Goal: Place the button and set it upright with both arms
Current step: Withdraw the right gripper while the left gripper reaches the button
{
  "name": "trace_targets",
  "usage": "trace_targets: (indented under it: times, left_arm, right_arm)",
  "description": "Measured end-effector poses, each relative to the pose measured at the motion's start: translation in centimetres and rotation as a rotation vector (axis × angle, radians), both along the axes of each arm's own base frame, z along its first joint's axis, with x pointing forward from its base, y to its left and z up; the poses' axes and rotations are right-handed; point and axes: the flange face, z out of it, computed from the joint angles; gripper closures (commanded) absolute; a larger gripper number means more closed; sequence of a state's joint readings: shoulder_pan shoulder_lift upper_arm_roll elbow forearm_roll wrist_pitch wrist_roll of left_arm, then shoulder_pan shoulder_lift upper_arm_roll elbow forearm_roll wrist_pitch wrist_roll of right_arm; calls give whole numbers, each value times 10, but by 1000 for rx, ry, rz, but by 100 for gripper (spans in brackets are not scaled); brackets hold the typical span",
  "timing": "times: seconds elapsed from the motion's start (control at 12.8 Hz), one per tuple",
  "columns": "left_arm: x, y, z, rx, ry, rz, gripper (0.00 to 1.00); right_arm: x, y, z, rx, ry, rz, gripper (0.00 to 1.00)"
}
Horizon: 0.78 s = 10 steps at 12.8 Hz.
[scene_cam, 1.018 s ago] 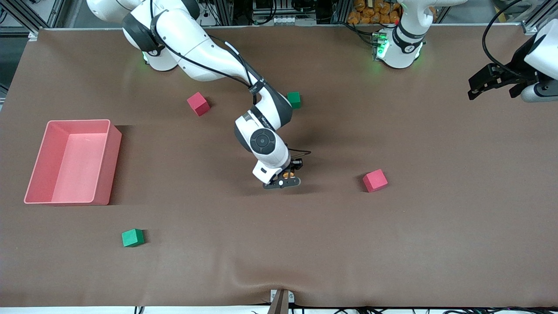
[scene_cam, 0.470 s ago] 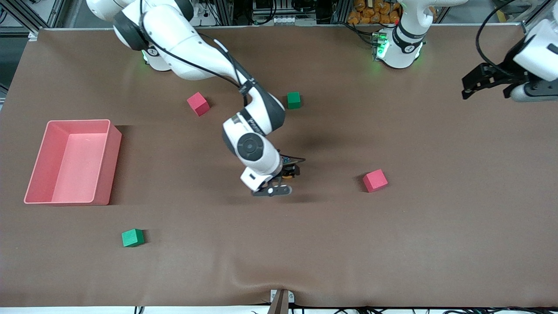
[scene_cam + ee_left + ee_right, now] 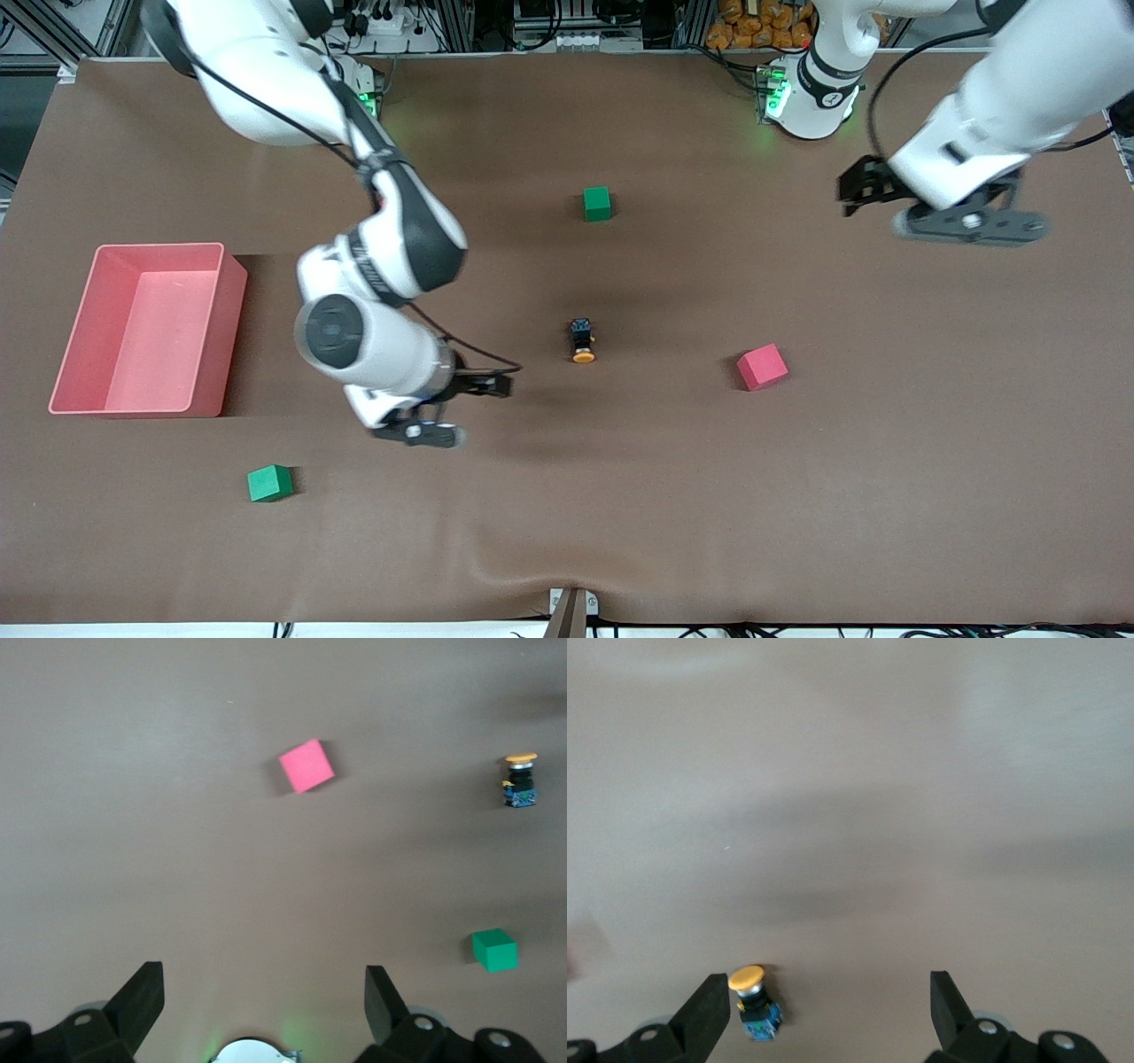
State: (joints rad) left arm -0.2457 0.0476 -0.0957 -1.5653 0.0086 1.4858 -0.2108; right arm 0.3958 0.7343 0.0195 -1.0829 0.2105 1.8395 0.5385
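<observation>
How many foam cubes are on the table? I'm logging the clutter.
3, and the right arm may hide another. A green cube near the bases, a pink cube beside the button, a green cube nearest the camera.

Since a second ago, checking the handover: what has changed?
The right tool let go of the button, which now lies on its side, and pulled away toward the pink bin. The left tool, open, swung in over the table. The cubes in view stayed put.

button (image 3: 582,340): orange cap, black body, blue bits
table cover (image 3: 797,496): plain brown
bin (image 3: 80,319): pink
cubes: two green (image 3: 597,203) (image 3: 269,483), one pink (image 3: 762,367)
arms: white with black bands
grippers: black, left (image 3: 939,217), right (image 3: 443,412)
</observation>
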Motion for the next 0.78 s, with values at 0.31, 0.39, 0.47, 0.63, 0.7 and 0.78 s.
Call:
trace_targets:
  times: [0.31,0.39,0.47,0.63,0.7,0.78]
  left_arm:
    - [-7,-103,-55,21,36,-64,0]
    - [-9,-126,-70,27,51,-93,0]
    - [-10,-149,-87,34,66,-120,0]
    - [-5,-185,-121,42,83,-144,0]
    - [2,-197,-139,38,82,-150,0]
    - [10,-208,-157,29,76,-155,0]
  right_arm:
    - [10,-115,81,-4,13,-24,0]
    - [9,-140,97,-13,10,-11,0]
    - [6,-161,112,-42,1,-9,0]
    - [-6,-198,141,-117,18,-12,0]
    - [-12,-216,155,-137,17,-12,0]
    - [-17,-236,168,-142,8,-6,0]
